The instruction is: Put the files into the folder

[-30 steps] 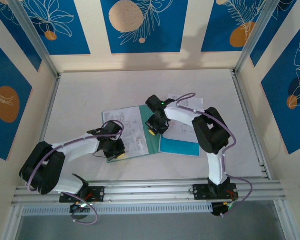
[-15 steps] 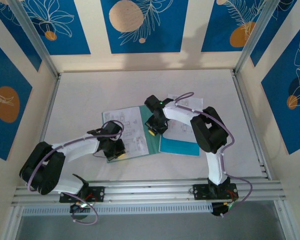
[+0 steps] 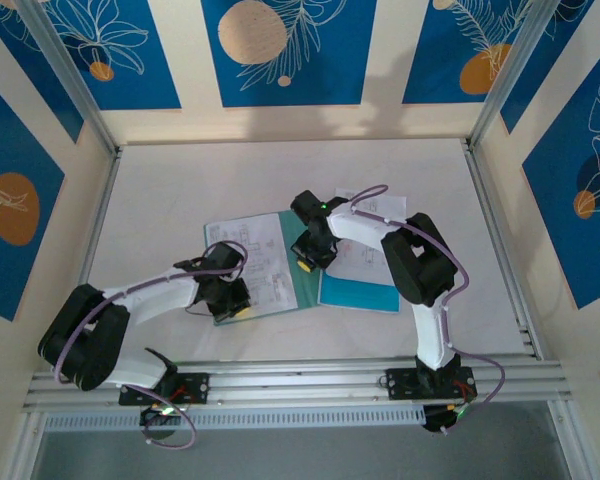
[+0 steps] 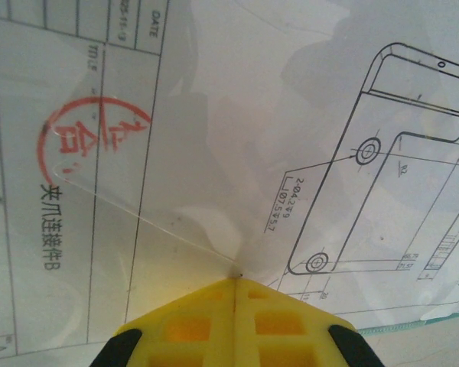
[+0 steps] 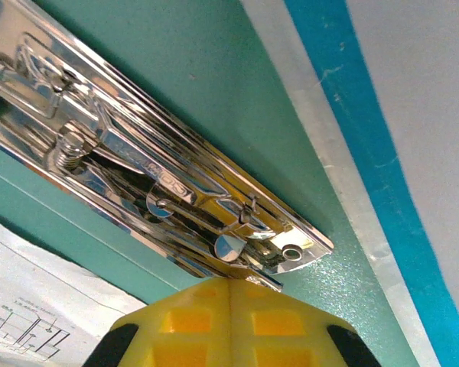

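Premises: a robotics test cell in a laboratory. Evidence: a white rectangular tabletop point(image 3: 180, 190) is boxed in by silver aluminium-profile posts point(image 3: 68, 75). The cream walls carry blue leaf-printed backdrop panels point(image 3: 280, 50). A white-and-black left robot arm point(image 3: 150, 295) and a matching right robot arm point(image 3: 420, 270) are bolted to a slotted aluminium rail point(image 3: 300, 378) along the tabletop's near edge.

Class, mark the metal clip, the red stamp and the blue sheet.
metal clip point(image 5: 161, 183), right wrist view, its shiny middle.
red stamp point(image 4: 88, 136), left wrist view, centre of the round mark.
blue sheet point(image 5: 363, 115), right wrist view, its exposed strip.
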Motion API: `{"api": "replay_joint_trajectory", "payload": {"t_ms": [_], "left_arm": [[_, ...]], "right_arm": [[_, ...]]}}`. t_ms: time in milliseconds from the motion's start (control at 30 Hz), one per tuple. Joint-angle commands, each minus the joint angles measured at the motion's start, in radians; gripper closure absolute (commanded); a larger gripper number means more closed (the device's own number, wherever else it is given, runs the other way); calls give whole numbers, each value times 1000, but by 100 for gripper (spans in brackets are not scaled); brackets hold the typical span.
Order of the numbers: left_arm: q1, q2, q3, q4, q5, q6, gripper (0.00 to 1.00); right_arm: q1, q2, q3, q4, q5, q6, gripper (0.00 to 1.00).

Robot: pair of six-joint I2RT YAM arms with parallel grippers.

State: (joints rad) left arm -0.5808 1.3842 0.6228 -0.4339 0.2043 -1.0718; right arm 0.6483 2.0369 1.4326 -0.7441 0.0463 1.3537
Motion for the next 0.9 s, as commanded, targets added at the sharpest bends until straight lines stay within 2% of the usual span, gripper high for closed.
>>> {"api": "replay_joint_trajectory", "payload": {"t_ms": [0, 400, 867], "left_arm": [[-1, -8, -33, -91, -34, 3, 100], [4, -15, -41, -100, -39, 2, 100], [7, -18, -40, -114, -44, 3, 100]], "right_arm": [[-26, 103, -46, -150, 125, -16, 100], [-18, 223, 90, -340, 211, -68, 100], [-68, 239, 55, -270, 143, -150, 100]]}}
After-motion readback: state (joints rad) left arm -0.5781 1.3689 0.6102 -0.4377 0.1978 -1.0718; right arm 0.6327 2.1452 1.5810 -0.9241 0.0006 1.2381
